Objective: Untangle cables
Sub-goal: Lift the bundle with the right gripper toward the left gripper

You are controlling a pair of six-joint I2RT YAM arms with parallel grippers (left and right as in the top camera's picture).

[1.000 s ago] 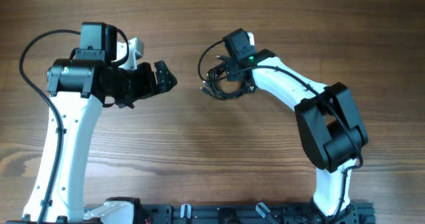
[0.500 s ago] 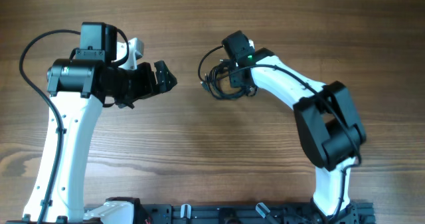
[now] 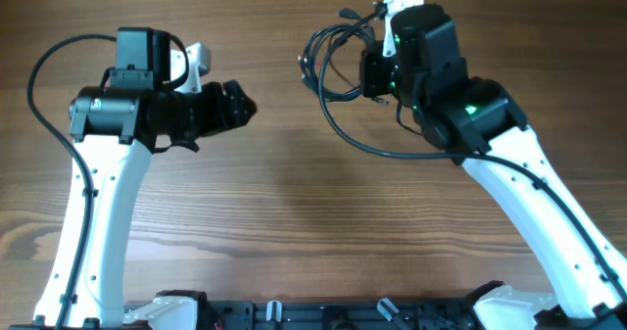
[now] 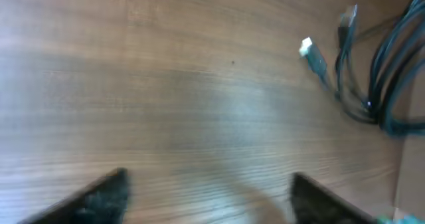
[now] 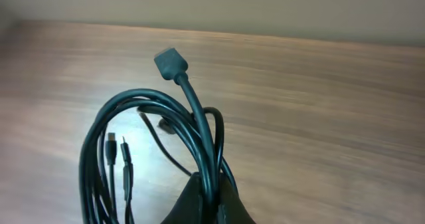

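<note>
The cables point(image 3: 331, 64) are a bundle of thin black strands with small plug ends, hanging in loops at the far middle of the table. My right gripper point(image 3: 372, 73) is shut on several strands of that bundle; in the right wrist view the cables point(image 5: 166, 117) rise out of the closed gripper point(image 5: 211, 184), with one plug point(image 5: 170, 62) sticking up. The long loop point(image 3: 364, 146) down toward the right arm is that arm's own cable. My left gripper point(image 3: 245, 105) is left of the bundle and apart from it. Seen from the left wrist, this gripper point(image 4: 209, 187) is open over bare wood, with the cables point(image 4: 392, 71) at the upper right.
The wooden table point(image 3: 294, 222) fills all views. A thick black cable point(image 3: 44, 66) arcs off the left arm's base side. A black rail point(image 3: 323, 315) runs along the near edge between the arm bases.
My right gripper has shut on the bundle and lifted it toward the far edge, so strands now hang in wider loops. The left arm has hardly moved.
</note>
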